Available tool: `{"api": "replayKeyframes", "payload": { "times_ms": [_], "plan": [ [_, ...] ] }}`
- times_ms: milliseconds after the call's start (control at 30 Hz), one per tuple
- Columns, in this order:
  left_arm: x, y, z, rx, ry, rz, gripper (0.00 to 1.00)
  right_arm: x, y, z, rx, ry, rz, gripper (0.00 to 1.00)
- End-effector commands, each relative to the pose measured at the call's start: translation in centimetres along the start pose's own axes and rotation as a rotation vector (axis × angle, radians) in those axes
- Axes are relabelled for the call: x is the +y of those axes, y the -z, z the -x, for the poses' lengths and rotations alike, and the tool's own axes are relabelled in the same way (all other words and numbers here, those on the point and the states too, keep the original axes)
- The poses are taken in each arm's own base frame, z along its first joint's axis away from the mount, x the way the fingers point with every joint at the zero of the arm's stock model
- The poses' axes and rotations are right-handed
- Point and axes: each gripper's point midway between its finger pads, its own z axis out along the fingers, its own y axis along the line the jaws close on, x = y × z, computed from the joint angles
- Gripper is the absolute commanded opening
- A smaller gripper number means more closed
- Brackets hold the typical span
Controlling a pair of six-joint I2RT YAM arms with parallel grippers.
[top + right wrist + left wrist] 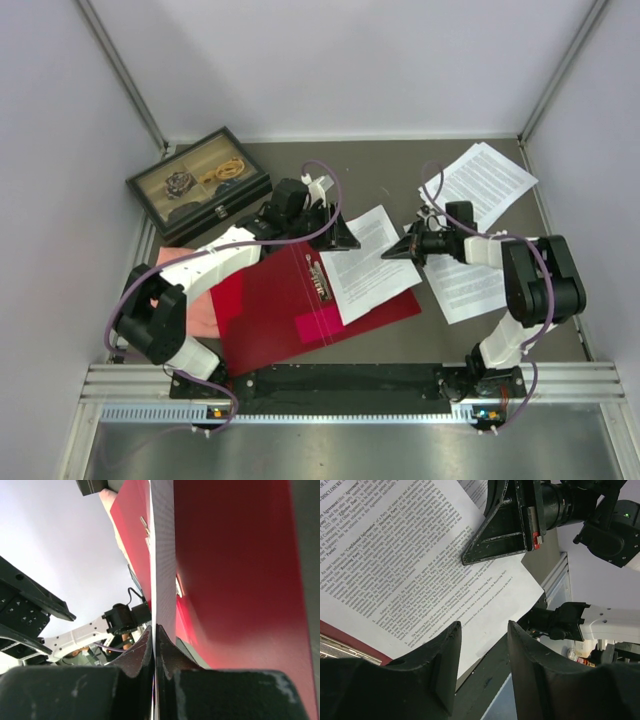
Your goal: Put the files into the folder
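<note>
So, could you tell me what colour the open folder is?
The folder is red; top external view.

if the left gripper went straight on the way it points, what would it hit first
Probably the printed sheet on the red folder: the open left gripper aims at its near edge. Past that sits the right gripper, shut on the same sheet. Height above the paper is unclear.

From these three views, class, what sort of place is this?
Probably a robotics lab test cell: plain white walls box in a dark table, a left arm and right arm stand on an aluminium rail, with a red folder and printed sheets.
</note>
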Motion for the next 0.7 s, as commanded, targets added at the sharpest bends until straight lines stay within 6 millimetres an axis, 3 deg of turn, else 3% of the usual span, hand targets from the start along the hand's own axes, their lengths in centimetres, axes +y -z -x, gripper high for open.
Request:
{"api": "replayKeyframes", "payload": {
  "times_ms": [0, 300, 467, 667],
  "plan": [
    [-1.2, 0.7, 0.9, -0.042, -0.036, -0.053, 0.47, 1.1, -1.1, -0.7, 0.029, 0.038, 0.042, 0.00],
    [-1.0, 0.8, 0.8, -0.038, -0.031, -0.057, 0.46, 1.1, -2.5, -0.9, 0.058, 0.074, 0.031, 0.00],
    [-0.7, 0.9, 0.6, -0.033, -0.029, -0.056, 0.46, -0.5, -2.3, -0.4, 0.074, 0.175, -0.091, 0.00],
    [-0.2, 0.7, 0.3, -0.020, -0.018, -0.054, 0.46, -1.3, -2.6, 0.0, 0.085, 0.241, -0.108, 0.00]
  ]
}}
